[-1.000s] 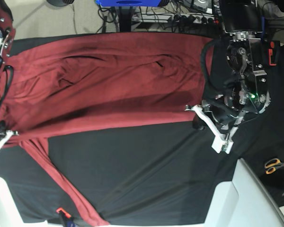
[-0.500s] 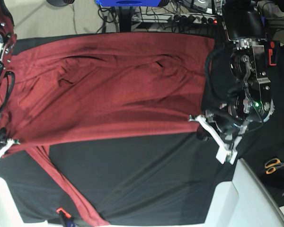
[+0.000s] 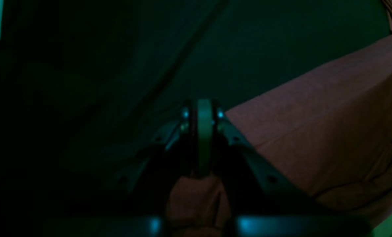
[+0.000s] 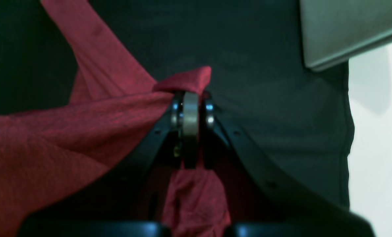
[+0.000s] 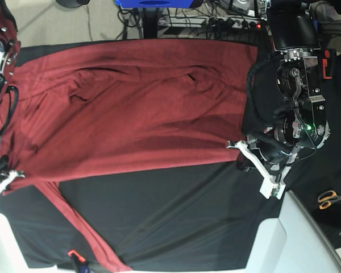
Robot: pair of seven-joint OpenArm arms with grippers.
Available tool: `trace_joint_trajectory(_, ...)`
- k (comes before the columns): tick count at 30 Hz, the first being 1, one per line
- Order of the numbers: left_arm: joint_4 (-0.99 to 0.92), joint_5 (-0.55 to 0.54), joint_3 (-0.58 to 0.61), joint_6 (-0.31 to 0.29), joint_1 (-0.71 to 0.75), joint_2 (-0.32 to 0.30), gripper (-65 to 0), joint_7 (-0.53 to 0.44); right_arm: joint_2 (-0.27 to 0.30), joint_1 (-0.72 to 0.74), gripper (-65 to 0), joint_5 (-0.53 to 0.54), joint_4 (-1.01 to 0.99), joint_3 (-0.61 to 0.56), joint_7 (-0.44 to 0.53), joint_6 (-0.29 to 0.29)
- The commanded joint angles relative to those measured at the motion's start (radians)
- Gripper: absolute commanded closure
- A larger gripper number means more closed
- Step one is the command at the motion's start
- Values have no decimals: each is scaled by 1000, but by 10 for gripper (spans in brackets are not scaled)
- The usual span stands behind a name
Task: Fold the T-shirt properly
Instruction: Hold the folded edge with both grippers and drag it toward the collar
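While both claws pinch the T-shirt [image 5: 131, 108], left claw [image 5: 234, 144] and right claw [image 5: 11, 174], black cloth [image 5: 170, 216] covers the surface; scissors [image 5: 331, 198] lie beyond the shirt, cables [image 5: 216, 23] behind.

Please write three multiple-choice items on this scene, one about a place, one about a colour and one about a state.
1. Where do the scissors lie in the base view?
A. on the shirt
B. at the right edge
C. at the top left

2. What colour is the cloth under the shirt?
A. black
B. white
C. blue

3. How is the right gripper?
A. wide open
B. shut on nothing
C. shut on the shirt

Answers:
1 B, their orange handles show at the right edge.
2 A, dark fabric shows below the red hem.
3 C, red fabric is bunched between its closed jaws in the right wrist view.
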Motion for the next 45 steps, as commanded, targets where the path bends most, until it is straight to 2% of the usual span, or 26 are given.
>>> trace_joint_trajectory(1, 22, -4, -5, -4, -21, -14, 0, -15, 12, 30, 0, 4, 15, 2, 26, -9)
trace_joint_trajectory(11, 24, -6, -77, -4, -14, -26, 0, -15, 7, 30, 0, 4, 3, 2, 26, -9)
trace_joint_trajectory(34, 24, -1, -71, -4, -8, -26, 0, -14, 8, 24, 0, 2, -12, 3, 24, -12)
trace_joint_trajectory(40, 22, -1, -1, -4, 33, -25, 0, -17, 13, -16, 0, 2, -12, 9, 23, -14)
trace_joint_trajectory(45, 22, -6, 3, -4, 49, -23, 0, -15, 13, -48, 0, 2, -9, 11, -28, -14)
